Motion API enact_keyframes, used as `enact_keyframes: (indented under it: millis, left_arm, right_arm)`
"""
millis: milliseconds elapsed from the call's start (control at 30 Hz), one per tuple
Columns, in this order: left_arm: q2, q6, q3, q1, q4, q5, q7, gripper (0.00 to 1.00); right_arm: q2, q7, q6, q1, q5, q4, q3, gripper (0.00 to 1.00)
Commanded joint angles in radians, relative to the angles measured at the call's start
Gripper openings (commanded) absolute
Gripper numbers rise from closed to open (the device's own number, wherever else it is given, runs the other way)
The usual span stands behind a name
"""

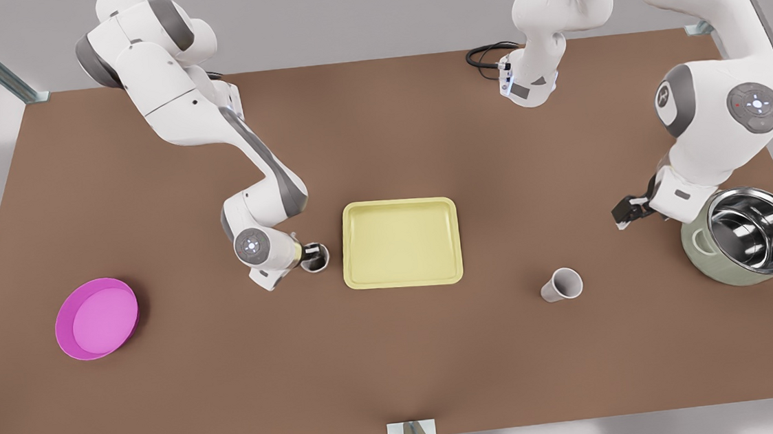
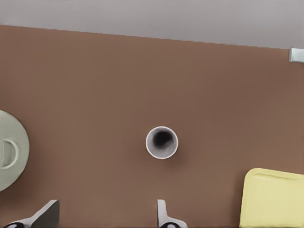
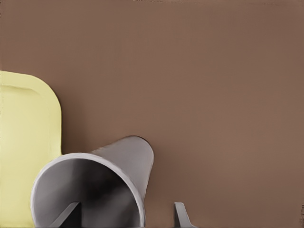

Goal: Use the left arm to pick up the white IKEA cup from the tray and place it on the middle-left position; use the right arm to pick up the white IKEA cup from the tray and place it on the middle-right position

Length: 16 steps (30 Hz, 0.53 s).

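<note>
The pale yellow tray (image 1: 401, 243) lies at the table's middle with nothing on it. One white cup (image 1: 314, 258) stands on the brown tabletop just off the tray's edge on the front view's left. My right gripper (image 1: 308, 253) is at this cup (image 3: 95, 185), open. One finger is inside the cup and the other finger (image 3: 183, 216) is outside its wall. The second white cup (image 1: 561, 284) stands upright on bare table toward the front view's right. My left gripper (image 1: 626, 212) hovers open beyond it, near the pot. In the left wrist view the gripper (image 2: 107, 205) is clear of that cup (image 2: 162, 142).
A round pink dish (image 1: 96, 318) sits near the table's edge on the front view's left. A steel bowl in a green pot (image 1: 753, 233) stands at the front view's right, close to the left arm. A black cable (image 1: 484, 54) lies at the far edge.
</note>
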Motion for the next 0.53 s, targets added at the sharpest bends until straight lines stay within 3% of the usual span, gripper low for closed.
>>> enact_keyframes:
  millis: [0,167,233,300,333,433,500]
  left_arm:
    - [0.012,-0.128,-0.001,-0.017,0.025,-0.026,0.211,1.00]
    - [0.012,-0.126,-0.001,-0.013,0.023,-0.026,0.212,1.00]
    - [0.012,-0.126,-0.001,-0.013,0.023,-0.029,0.211,1.00]
    - [0.012,-0.126,-0.001,-0.014,0.023,-0.032,0.211,1.00]
    - [0.012,-0.126,-0.001,-0.014,0.022,-0.032,0.211,1.00]
    - [0.012,-0.126,-0.001,-0.014,0.014,-0.045,0.211,1.00]
    - [0.011,-0.126,-0.001,-0.016,0.016,-0.046,0.208,1.00]
  right_arm:
    - [-0.006,-0.225,-0.008,-0.002,0.002,0.001,0.000,1.00]
    - [-0.146,-0.143,-0.096,-0.063,-0.010,0.082,-0.017,1.00]
    - [-0.224,-0.141,-0.181,-0.104,-0.116,0.223,-0.103,1.00]
    - [-0.415,-0.201,-0.317,-0.290,-0.135,0.111,-0.035,1.00]
    - [-0.471,-0.222,-0.320,-0.295,-0.171,0.033,-0.052,1.00]
    - [-0.468,-0.337,-0.320,-0.290,-0.164,-0.014,-0.127,1.00]
    - [-0.437,-0.327,-0.333,-0.276,-0.164,0.018,-0.117,1.00]
